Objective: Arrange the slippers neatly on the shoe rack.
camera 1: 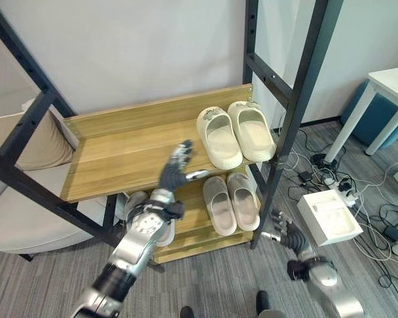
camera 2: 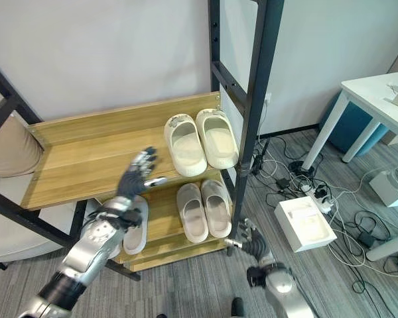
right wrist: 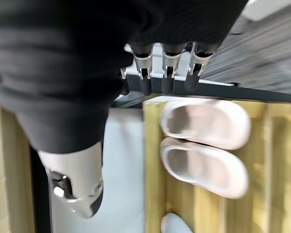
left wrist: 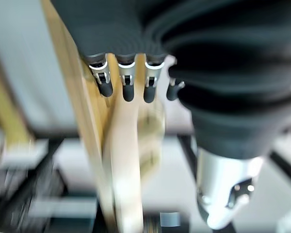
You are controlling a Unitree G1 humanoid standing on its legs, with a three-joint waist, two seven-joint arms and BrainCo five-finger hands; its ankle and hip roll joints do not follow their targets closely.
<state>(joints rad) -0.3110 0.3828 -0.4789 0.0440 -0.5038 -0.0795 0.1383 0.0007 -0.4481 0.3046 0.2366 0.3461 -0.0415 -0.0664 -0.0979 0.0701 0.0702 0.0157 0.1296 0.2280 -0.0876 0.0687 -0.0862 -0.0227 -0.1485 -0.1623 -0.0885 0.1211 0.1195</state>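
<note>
The left hand point(camera 1: 174, 173) is hovering over the front edge of the upper shelf point(camera 1: 113, 149), fingers loosely spread and holding nothing. At about 2 o'clock from it, a cream pair point(camera 1: 235, 134) is sitting side by side at the shelf's right end. Below, at about 4 o'clock, a grey pair point(camera 1: 231, 200) is lying together on the lower shelf point(camera 1: 196, 228). Directly beneath the hand a lone slipper point(camera 2: 135, 225) is resting on the lower shelf's left part, well apart from the grey pair.

The right hand point(camera 1: 288, 235) is hanging empty beside the rack's front right post point(camera 1: 288, 119), fingers relaxed.

Judging by this, two pairs are looking done; the lone slipper is probably still needing a mate or a tidier spot.

The right eye view is showing that pair's right slipper more fully than the left eye view, where the arm is covering most of it. The right wrist view is giving a close look at the grey pair point(right wrist: 203, 145), and a third toe point(right wrist: 177, 224) beside it.
</note>
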